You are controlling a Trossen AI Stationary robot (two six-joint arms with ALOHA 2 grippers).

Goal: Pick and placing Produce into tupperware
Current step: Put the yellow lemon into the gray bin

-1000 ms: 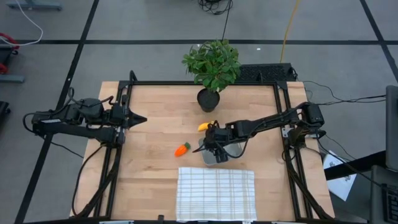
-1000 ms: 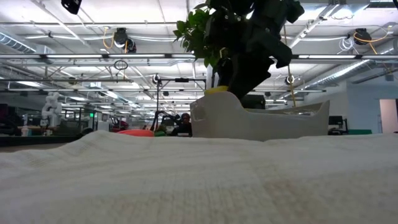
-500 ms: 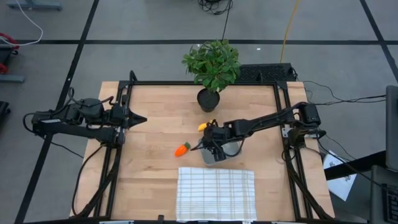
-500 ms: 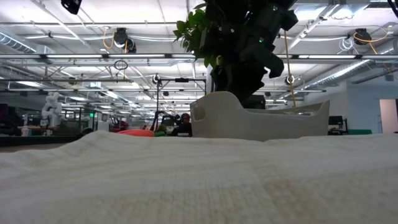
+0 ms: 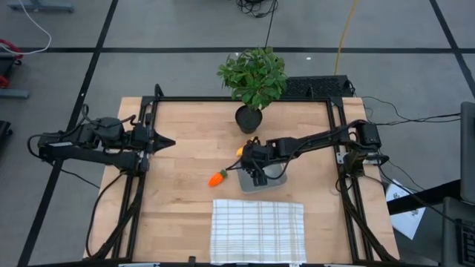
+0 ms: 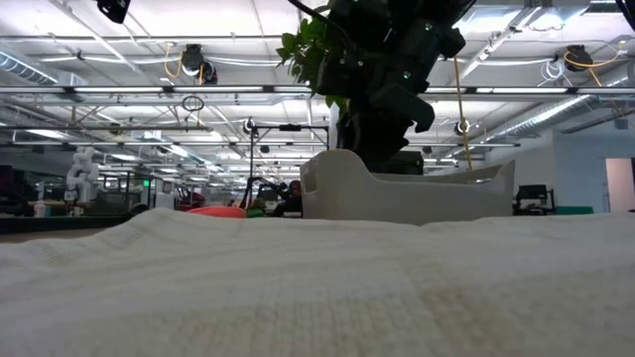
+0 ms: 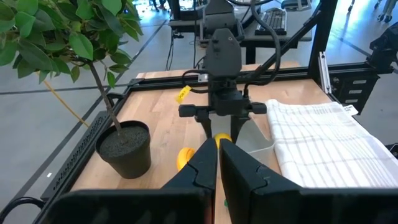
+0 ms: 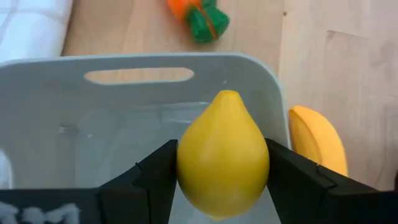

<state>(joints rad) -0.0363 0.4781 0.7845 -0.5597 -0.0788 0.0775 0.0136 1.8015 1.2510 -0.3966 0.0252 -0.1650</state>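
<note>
Lemon in my right tool, over the tub

My right tool (image 8: pixel 222 186) clamps the lemon (image 8: pixel 222 163) above the tub (image 8: pixel 74 93) at frame centre in the high view; banana (image 5: pixel 240 150) sits just upper left of the tub, carrot (image 5: pixel 217 178) left. My left tool (image 5: pixel 168 141) rests clenched at the surface's (image 5: pixel 185 126) left edge.

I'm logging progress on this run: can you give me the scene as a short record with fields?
right tool: shut on lemon, above the tupperware
left tool: shut, waiting at the table's left edge
banana: on the table, beside the tupperware, outside it
carrot: on the table, left of the tupperware
cloth: flat, near the front edge
</note>
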